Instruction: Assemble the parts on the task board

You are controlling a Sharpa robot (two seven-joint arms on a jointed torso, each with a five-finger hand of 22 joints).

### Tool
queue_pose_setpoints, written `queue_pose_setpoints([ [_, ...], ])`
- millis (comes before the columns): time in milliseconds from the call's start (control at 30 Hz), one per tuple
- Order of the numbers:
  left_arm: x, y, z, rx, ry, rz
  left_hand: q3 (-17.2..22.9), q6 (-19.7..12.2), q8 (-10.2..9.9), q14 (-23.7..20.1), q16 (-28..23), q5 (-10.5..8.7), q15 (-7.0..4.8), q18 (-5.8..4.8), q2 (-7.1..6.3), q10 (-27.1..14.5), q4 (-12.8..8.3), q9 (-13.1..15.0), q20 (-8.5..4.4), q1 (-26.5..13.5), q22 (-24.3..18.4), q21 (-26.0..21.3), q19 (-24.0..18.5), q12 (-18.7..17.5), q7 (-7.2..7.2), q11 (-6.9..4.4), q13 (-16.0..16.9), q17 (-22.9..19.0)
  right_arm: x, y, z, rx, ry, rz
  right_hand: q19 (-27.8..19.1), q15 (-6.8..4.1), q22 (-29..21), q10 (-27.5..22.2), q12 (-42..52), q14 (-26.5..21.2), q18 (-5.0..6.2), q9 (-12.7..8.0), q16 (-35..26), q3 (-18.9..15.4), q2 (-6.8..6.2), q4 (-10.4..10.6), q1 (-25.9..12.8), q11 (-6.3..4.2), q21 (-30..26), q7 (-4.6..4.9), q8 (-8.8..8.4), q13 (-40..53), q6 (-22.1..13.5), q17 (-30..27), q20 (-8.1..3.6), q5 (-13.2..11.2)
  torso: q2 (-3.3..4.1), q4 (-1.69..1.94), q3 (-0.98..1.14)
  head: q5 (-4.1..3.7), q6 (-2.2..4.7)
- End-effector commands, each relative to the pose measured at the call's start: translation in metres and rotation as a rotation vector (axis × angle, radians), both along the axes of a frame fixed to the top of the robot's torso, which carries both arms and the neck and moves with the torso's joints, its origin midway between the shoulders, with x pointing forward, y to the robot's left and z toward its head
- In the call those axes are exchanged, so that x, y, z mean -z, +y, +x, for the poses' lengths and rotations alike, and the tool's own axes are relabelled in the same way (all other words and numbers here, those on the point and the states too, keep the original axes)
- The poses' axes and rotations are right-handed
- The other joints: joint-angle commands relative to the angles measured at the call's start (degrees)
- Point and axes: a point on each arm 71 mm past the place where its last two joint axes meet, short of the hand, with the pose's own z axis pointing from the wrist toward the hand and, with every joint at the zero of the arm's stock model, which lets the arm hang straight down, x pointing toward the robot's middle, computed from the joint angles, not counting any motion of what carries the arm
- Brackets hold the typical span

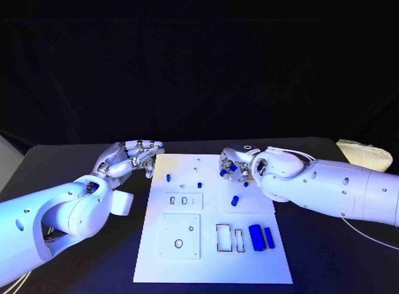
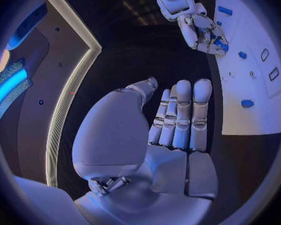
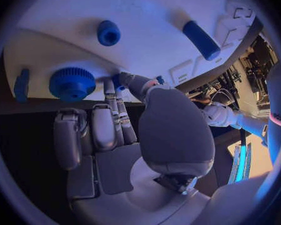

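Note:
The white task board (image 1: 213, 263) lies in the middle of the black table. My right hand (image 1: 237, 162) is over its far right part, and its thumb and a finger pinch a small blue part (image 3: 118, 80) right beside a blue gear (image 3: 72, 83). A round blue peg (image 3: 108, 32) and a blue cylinder (image 3: 201, 39) lie further along the board. My left hand (image 1: 133, 156) hovers at the board's far left corner with its fingers (image 2: 181, 115) straight, side by side and holding nothing. Two blue bars (image 1: 262, 237) lie at the near right.
Small blue pegs (image 1: 167, 177) stand on the far left of the board. Two square inset plates (image 1: 180, 236) and empty rectangular slots (image 1: 224, 237) take up its middle and near part. A pale bundle (image 1: 365, 153) sits at the table's far right corner.

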Motion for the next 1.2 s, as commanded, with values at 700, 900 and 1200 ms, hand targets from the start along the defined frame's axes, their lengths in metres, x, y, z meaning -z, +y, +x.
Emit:
queue_pose_setpoints([
  [700,0.0,-0.001,0.001,0.009,0.01,-0.007,0.52,-0.35,-0.36,-0.37,-0.45,-0.13,-0.1,-0.56,0.19,-0.57,-0.57,0.13,0.22,-0.19,0.21,0.61,-0.59,-0.06,-0.07,-0.06,-0.1,-0.18,-0.02,0.01,-0.001,0.054,-0.17,0.129,0.81,-1.4,6.1,4.28,0.34,1.27,-1.41,4.06,0.83,-0.07,2.47,-1.35,0.97,-1.59,0.86,-1.24,3.53,1.31,2.28,0.3,-1.36,0.14,0.34,0.05,-0.09,0.01,1.06],
  [900,0.0,-0.002,0.0,0.012,0.012,-0.008,0.52,-0.35,-0.36,-0.37,-0.45,-0.13,-0.1,-0.56,0.19,-0.57,-0.57,0.13,0.22,-0.19,0.21,0.61,-0.59,-0.06,-0.07,-0.06,-0.1,-0.18,-0.022,0.02,0.007,0.078,-0.188,0.131,0.71,-1.42,5.95,4.24,0.15,1.23,-1.37,4.32,0.73,-0.19,2.4,-1.3,0.74,-1.6,0.77,-1.28,3.65,1.33,2.12,0.05,-1.39,-0.06,0.44,0.27,-0.15,0.13,1.18],
  [1200,0.0,-0.003,0.0,0.016,0.014,-0.009,0.52,-0.35,-0.36,-0.37,-0.45,-0.13,-0.1,-0.56,0.19,-0.57,-0.57,0.13,0.22,-0.19,0.21,0.61,-0.59,-0.06,-0.07,-0.06,-0.1,-0.18,-0.022,0.039,0.016,0.082,-0.197,0.131,0.65,-1.41,5.89,4.04,-0.12,1.2,-1.36,4.53,0.72,-0.23,2.29,-1.32,0.61,-1.56,0.72,-1.25,3.64,1.32,1.8,-0.03,-1.4,-0.2,0.58,0.24,-0.09,0.24,1.04],
])
